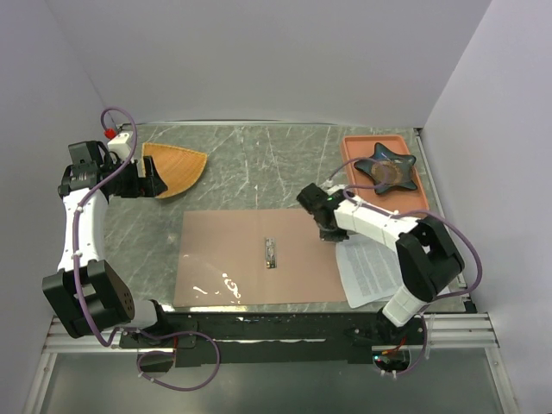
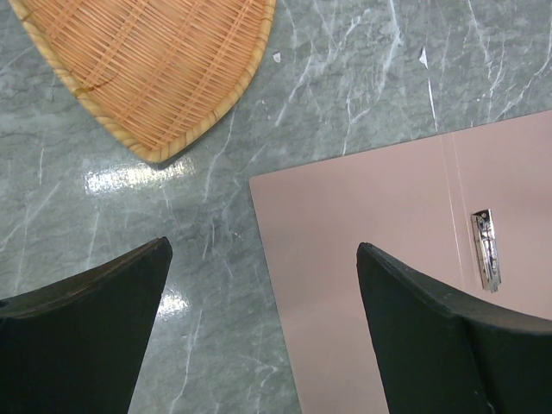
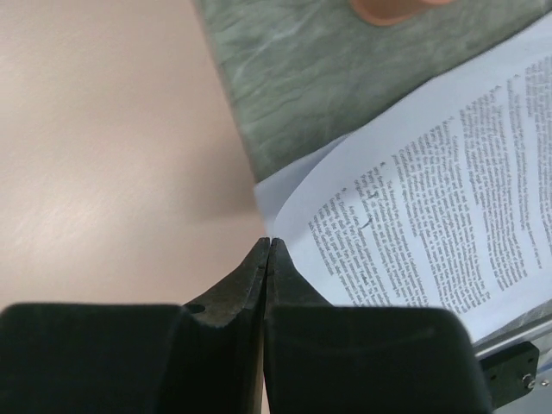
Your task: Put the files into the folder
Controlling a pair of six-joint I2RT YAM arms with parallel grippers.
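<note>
Around the work, on the grey marble table (image 1: 241, 164): a woven orange plate (image 1: 175, 167) at far left, a salmon tray (image 1: 347, 159) at far right, a dark star-shaped dish (image 1: 386, 166) resting in it. At mid-table, the folder (image 1: 224, 259), open and flat, with a metal clip (image 1: 271, 253) on its crease. Just right of it, the files (image 1: 373, 274), print side up, partly under the right arm.

Right gripper (image 1: 327, 233): pressed tight together, tips down at the folder's right edge, against the curled corner of the files; cannot tell whether a sheet is caught between them.

Left gripper (image 2: 263, 248): spread wide, holding nothing, over bare marble between the plate and the folder's far-left corner.

Open marble beyond the folder's far edge; none between folder and files.
</note>
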